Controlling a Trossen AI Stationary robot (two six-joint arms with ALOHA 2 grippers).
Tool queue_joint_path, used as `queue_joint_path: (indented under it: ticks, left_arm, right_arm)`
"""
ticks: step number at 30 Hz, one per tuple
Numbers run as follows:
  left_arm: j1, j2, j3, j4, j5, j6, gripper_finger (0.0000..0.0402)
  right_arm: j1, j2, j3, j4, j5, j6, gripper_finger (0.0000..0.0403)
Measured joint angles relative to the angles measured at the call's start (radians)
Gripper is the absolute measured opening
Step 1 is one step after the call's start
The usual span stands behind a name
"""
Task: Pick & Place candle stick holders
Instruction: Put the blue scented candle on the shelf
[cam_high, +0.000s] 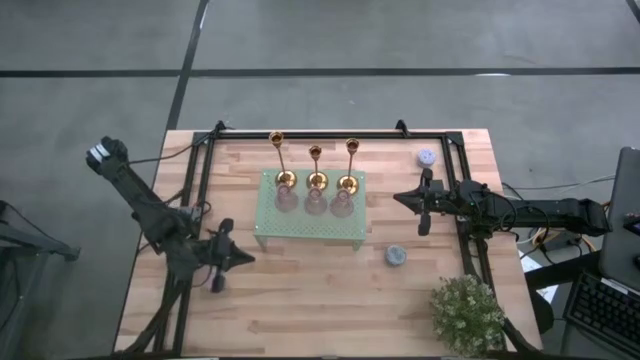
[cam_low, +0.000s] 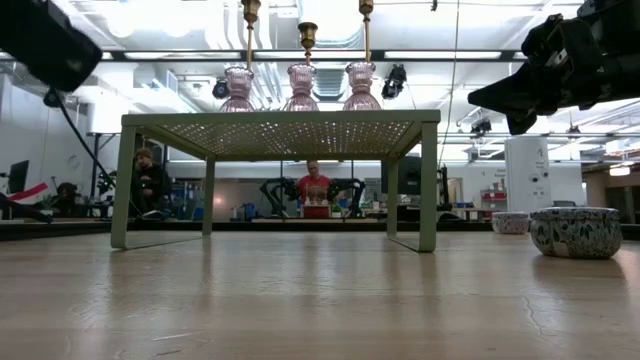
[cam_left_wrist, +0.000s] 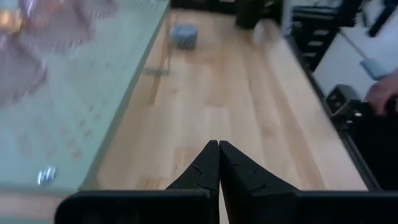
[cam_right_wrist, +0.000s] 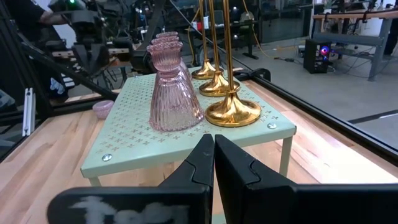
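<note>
Three gold candle stick holders (cam_high: 316, 178) stand upright in a row by their round bases (cam_right_wrist: 233, 112) on the far half of a pale green perforated stand (cam_high: 310, 228). In front of them stand three pink ribbed glass pieces (cam_right_wrist: 174, 93). My left gripper (cam_high: 245, 258) is shut and holds nothing. It hovers over the table by the stand's near left corner (cam_left_wrist: 81, 180). My right gripper (cam_high: 400, 198) is also shut and holds nothing. It sits level to the right of the stand and points at it (cam_right_wrist: 213, 140).
A blue-grey squat piece (cam_high: 395, 256) sits on the table right of the stand's near corner. A lavender one (cam_high: 427, 157) is at the far right and a pink one (cam_right_wrist: 102, 109) lies left of the stand. A potted plant (cam_high: 467, 313) occupies the near right corner. A black frame (cam_high: 330, 133) borders the table.
</note>
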Motion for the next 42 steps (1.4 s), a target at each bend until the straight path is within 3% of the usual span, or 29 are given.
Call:
queue_joint_path:
  ticks: [8, 23, 42]
  left_arm:
    - [-0.003, -0.069, -0.004, 0.065, -0.043, 0.22, 0.0009]
    - [-0.002, -0.417, -0.252, 0.175, -0.075, 0.31, 0.0006]
    - [-0.002, -0.743, -0.376, 0.095, -0.072, 0.449, 0.0005]
  right_arm:
    - [0.0, 0.0, 0.0, 0.0, 0.0, 0.0, 0.0008]
    - [0.0, 0.0, 0.0, 0.0, 0.0, 0.0, 0.0008]
    - [0.0, 0.0, 0.0, 0.0, 0.0, 0.0, 0.0008]
